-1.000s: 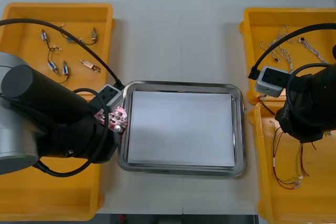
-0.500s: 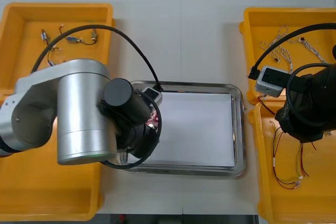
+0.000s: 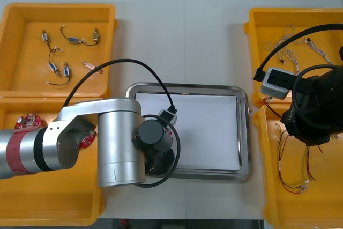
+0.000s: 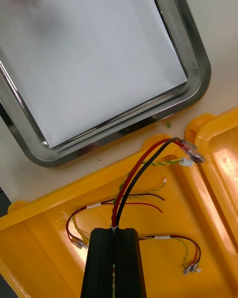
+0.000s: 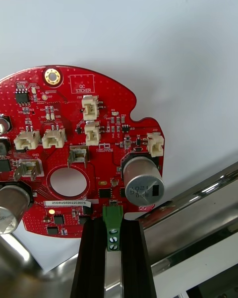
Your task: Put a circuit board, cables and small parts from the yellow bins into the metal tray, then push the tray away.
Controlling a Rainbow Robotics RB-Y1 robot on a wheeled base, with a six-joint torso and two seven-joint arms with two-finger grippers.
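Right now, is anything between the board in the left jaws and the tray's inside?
Nothing visible. The left gripper, jaws shut on the circuit board, holds it over the bare white inside of the metal tray. The right gripper holds a cable over a yellow bin.

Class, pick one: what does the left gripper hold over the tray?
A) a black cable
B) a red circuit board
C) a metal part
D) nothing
B: the left gripper is shut on the red circuit board over the tray; the right gripper holds a red and black cable over a yellow bin.
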